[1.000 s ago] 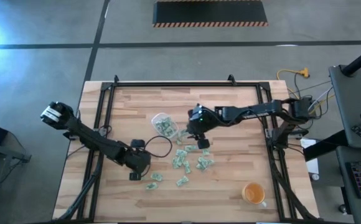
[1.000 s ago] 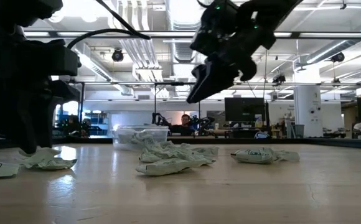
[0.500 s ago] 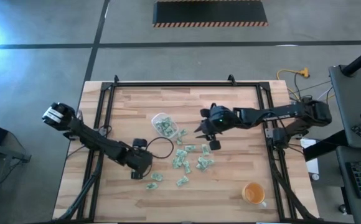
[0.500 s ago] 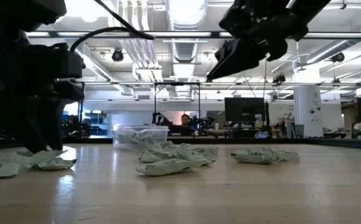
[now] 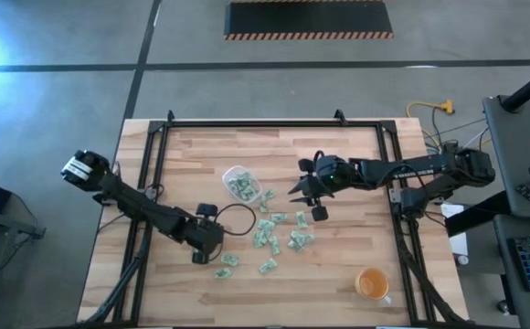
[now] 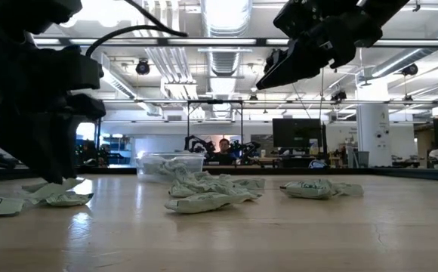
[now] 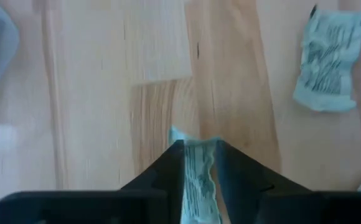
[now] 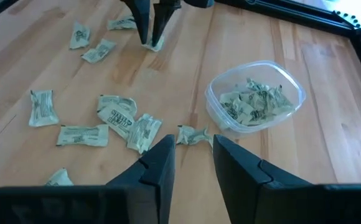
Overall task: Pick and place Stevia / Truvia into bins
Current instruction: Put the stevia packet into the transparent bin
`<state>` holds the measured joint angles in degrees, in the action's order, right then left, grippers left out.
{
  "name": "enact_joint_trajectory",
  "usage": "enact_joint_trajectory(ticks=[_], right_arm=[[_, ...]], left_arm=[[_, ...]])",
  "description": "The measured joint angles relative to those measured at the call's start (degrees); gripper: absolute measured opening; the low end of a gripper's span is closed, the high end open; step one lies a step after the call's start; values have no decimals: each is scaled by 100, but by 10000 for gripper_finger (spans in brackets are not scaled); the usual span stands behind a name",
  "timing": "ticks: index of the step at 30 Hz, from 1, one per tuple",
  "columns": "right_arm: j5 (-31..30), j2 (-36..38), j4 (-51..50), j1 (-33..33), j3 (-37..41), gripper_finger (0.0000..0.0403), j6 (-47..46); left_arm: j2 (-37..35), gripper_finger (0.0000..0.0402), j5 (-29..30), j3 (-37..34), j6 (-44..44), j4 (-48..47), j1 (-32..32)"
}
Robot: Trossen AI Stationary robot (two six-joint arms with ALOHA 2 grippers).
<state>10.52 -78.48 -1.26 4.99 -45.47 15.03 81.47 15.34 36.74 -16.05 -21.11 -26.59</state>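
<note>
Since a second earlier, the right gripper (image 5: pixel 307 194) had drawn back from beside the clear tub (image 5: pixel 240 185) toward the right side of the table (image 5: pixel 356 146) and risen higher, while the left arm stayed where it was and its fingers narrowed.

The left gripper (image 7: pixel 198 163) was closing over a pale green and white sweetener packet (image 7: pixel 198 177), which lay on the wood just below the two dark fingers. In the overhead view this gripper (image 5: pixel 198 257) sat low at the left edge of the scattered packets (image 5: pixel 281 236). One loose packet (image 7: pixel 327 60) lay just beside it on the boards.

The right gripper hung in the air with its fingers apart and nothing between them, looking down on the tub, which already held a heap of packets (image 8: pixel 255 101). One packet (image 8: pixel 193 135) lay on the table just beside the tub's wall.

An orange cup (image 5: pixel 372 285) stood well apart, near the front right corner.

The pinch was still to come: the packet was not yet caught, and it could slip or twist free on the lift. The carry to the tub would take along the left arm's own black cable (image 5: pixel 238 217) loop, and a low path could snag it.
</note>
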Motion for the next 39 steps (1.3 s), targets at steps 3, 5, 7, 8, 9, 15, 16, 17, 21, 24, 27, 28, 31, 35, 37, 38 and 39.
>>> enact_joint_trajectory(ticks=[3,5,7,8,9,15,16,17,21,24,27,28,31,35,37,38,39], right_arm=[[0,0,0,0,0,95,-2],[0,0,0,0,0,92,-2],[0,0,0,0,0,89,-2],[0,0,-1,0,0,87,-2],[0,0,-1,0,0,86,-2],[0,0,-1,0,7,77,-2],[0,0,-2,0,5,75,-2],[2,0,0,0,7,74,-2],[1,-2,0,0,7,70,-2],[2,-2,0,0,7,68,-2],[2,-2,-2,0,7,69,-2],[2,-2,0,0,11,70,-2],[2,-2,-2,0,15,74,-2],[2,-2,-2,0,23,77,-2],[2,-2,-2,0,28,77,-2],[2,-2,-2,0,28,76,-2],[2,-2,-2,0,28,75,-2]], left_arm=[[-2,37,-1,-1,33,9,0],[-2,15,-1,-1,50,0,0],[-2,4,3,-1,28,5,0],[-2,4,4,-1,7,3,0],[-2,7,6,-1,-6,5,0],[63,27,331,-53,-162,21,2],[82,28,338,-53,-162,35,2],[103,29,336,-53,-162,30,0],[161,29,338,-53,-164,41,1],[166,29,406,-53,-166,49,0],[166,29,559,-53,-175,52,1],[166,29,578,-53,-176,51,2],[166,29,585,-53,-177,51,2],[166,29,600,-53,-177,51,1],[164,29,600,-53,-177,51,2],[164,29,600,-53,-176,51,2],[161,29,600,-53,-176,51,1]])
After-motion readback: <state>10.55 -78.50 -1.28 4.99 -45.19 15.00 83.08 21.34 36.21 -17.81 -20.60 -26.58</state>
